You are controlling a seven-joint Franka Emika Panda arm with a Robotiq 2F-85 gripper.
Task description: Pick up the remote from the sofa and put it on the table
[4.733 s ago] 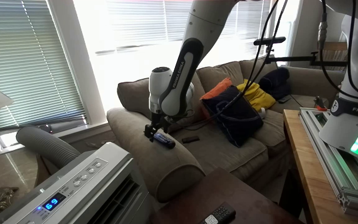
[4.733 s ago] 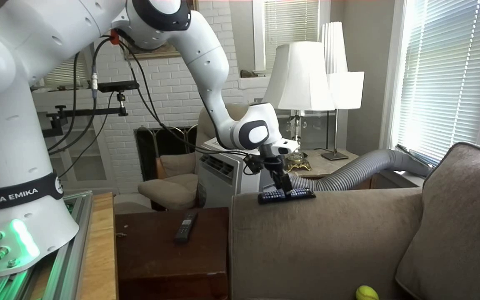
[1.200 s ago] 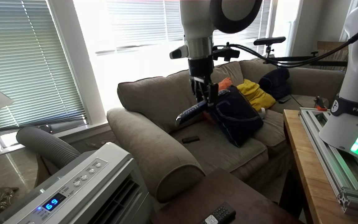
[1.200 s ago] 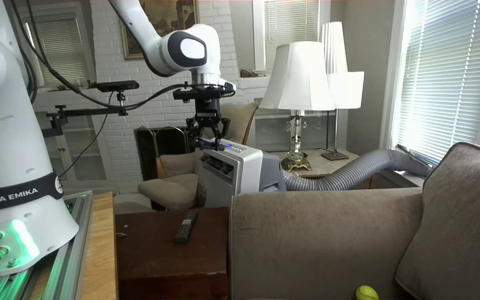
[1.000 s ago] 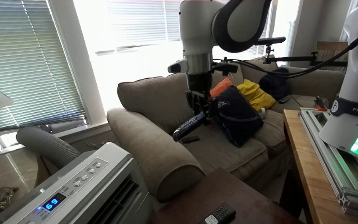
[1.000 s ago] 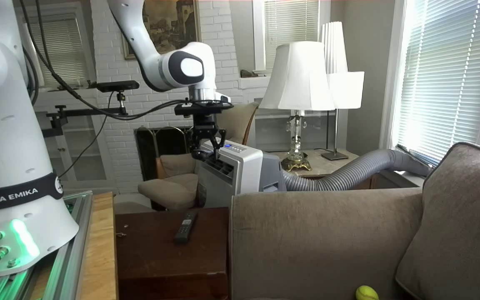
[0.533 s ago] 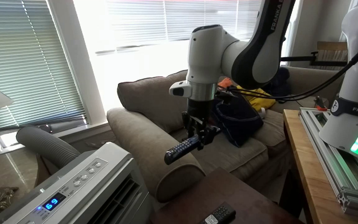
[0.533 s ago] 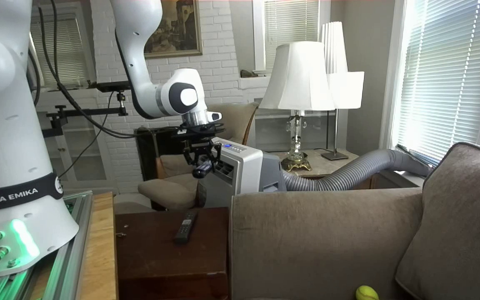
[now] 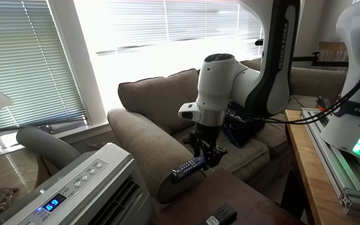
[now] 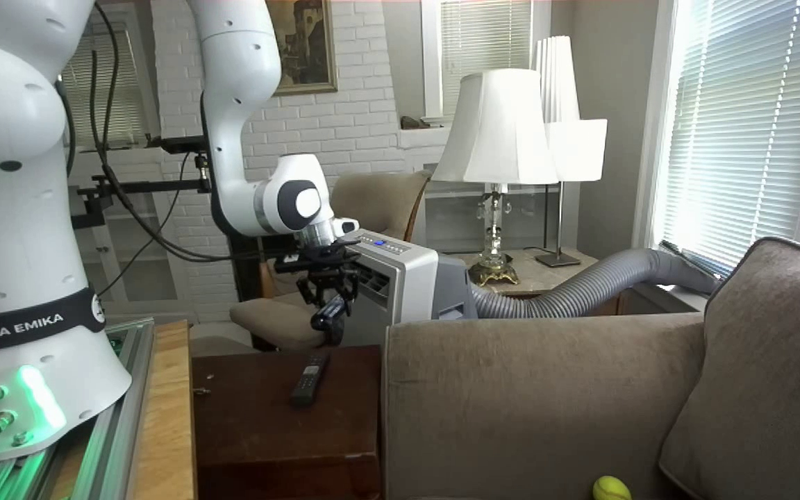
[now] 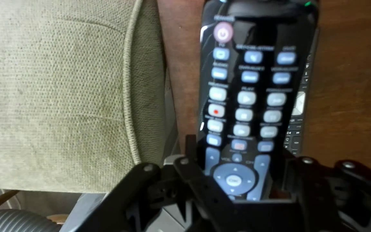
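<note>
My gripper [image 9: 205, 158] is shut on the remote [image 9: 187, 170], a black one with rows of pale blue buttons, pinched across its width. The remote hangs in the air, its free end sloping down towards the air conditioner in an exterior view. In the wrist view the remote [image 11: 246, 93] fills the middle, buttons facing the camera, with the brown table [image 11: 349, 96] beneath. The table [image 10: 282, 430] lies below my gripper [image 10: 330, 305] in an exterior view, a gap showing between remote and top. The sofa [image 9: 142, 131] stands beside the table, its rolled arm closest.
A second black remote [image 10: 310, 378] lies on the table, partly behind the held one in the wrist view. The air conditioner [image 9: 105, 175] stands close by. The wooden bench [image 9: 305, 156] borders the table. A dark gadget [image 9: 186, 141] on the sofa seat is mostly hidden.
The gripper took the remote off the sofa's arm and raised it. During the last second it has come down with the remote towards the table, which stays as it was.
</note>
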